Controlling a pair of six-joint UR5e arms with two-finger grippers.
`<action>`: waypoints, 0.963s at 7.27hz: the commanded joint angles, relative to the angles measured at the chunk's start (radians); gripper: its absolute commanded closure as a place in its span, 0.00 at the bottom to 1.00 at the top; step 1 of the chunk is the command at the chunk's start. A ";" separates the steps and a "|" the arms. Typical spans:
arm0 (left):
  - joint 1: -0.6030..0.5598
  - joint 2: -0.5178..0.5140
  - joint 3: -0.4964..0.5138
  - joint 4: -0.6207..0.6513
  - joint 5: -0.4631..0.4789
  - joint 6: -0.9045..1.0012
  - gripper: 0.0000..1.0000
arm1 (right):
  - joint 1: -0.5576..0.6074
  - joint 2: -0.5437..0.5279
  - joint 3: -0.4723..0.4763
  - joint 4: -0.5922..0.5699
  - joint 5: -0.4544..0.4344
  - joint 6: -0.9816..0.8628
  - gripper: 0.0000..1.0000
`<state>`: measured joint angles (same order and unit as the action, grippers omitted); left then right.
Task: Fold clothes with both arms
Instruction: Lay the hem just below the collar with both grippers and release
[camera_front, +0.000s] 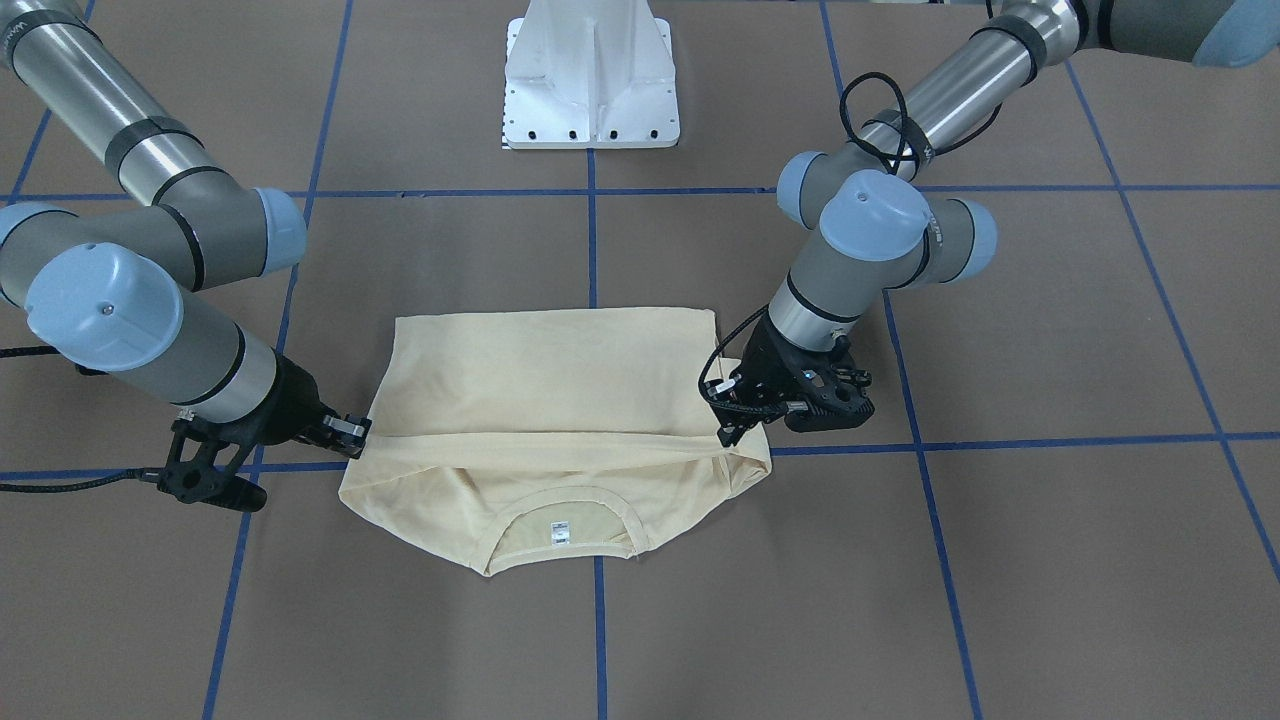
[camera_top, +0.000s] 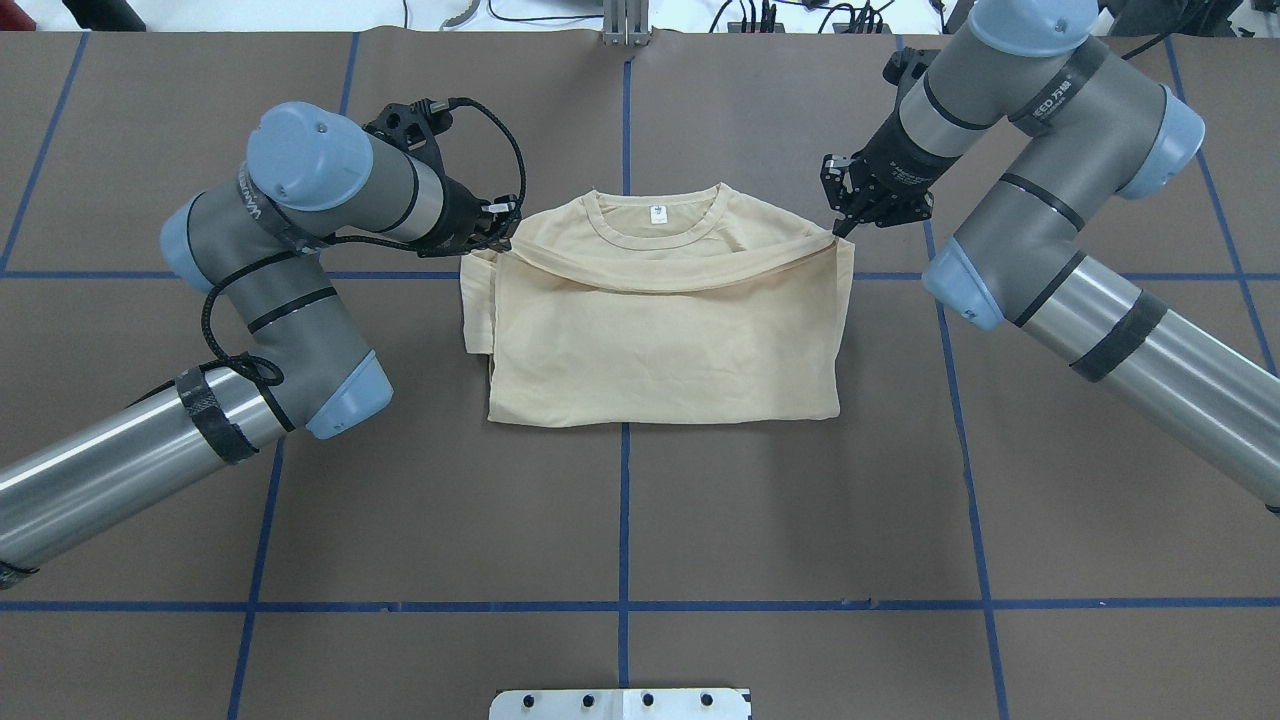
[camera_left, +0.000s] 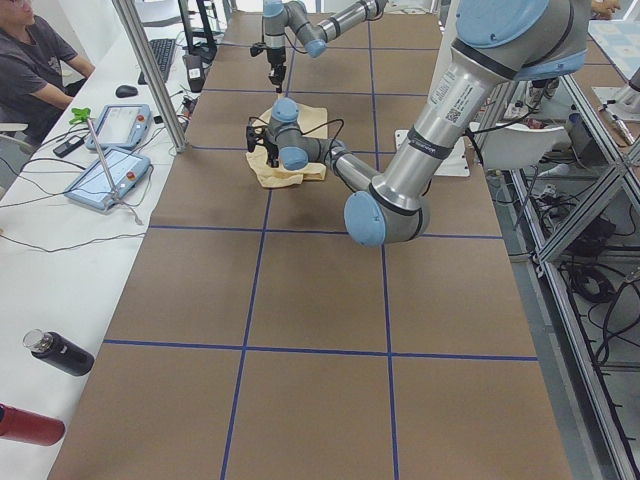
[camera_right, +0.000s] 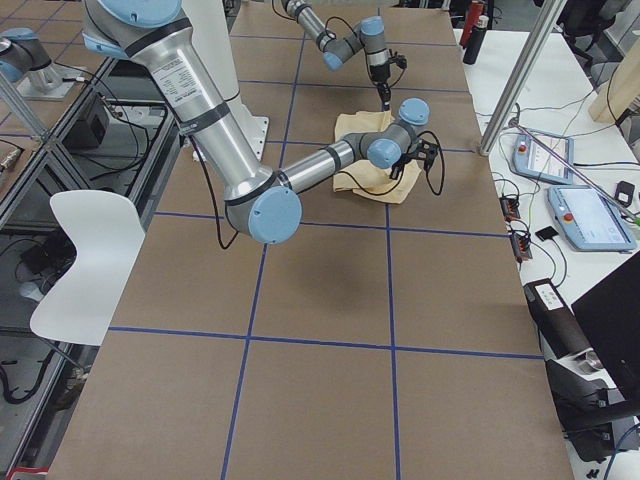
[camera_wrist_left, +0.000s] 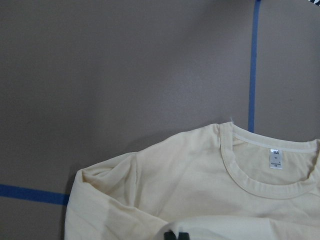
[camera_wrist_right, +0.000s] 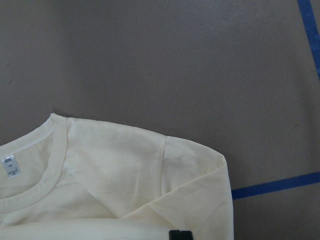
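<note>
Black fingers of the left gripper and right gripper are pressed onto the two ends of a folded-over edge of the pale cream-yellow thin-fabric T-shirt, pinching it. The shirt is laid mid-table as a soft, faintly creased rectangle, its ribbed round collar exposed on the far side. Matte brown table is seen around every edge.

a folded-over flap of the t-shirt hides the layers under it. each wrist view's bottom edge cuts the left tool and right tool down to black slivers; the side views show both too small.
</note>
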<state>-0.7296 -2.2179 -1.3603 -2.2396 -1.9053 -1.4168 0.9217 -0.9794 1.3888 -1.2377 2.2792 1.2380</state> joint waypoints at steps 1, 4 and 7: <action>-0.031 0.001 0.004 0.006 -0.004 0.010 1.00 | 0.015 -0.001 -0.008 0.004 0.000 0.000 1.00; -0.048 0.003 0.001 0.009 -0.008 0.010 1.00 | 0.040 -0.009 -0.010 0.003 0.005 -0.017 1.00; -0.047 0.001 0.003 0.009 -0.005 0.004 1.00 | 0.037 0.008 -0.045 0.004 0.002 -0.022 1.00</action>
<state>-0.7762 -2.2160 -1.3589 -2.2305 -1.9105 -1.4097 0.9601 -0.9780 1.3571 -1.2338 2.2828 1.2186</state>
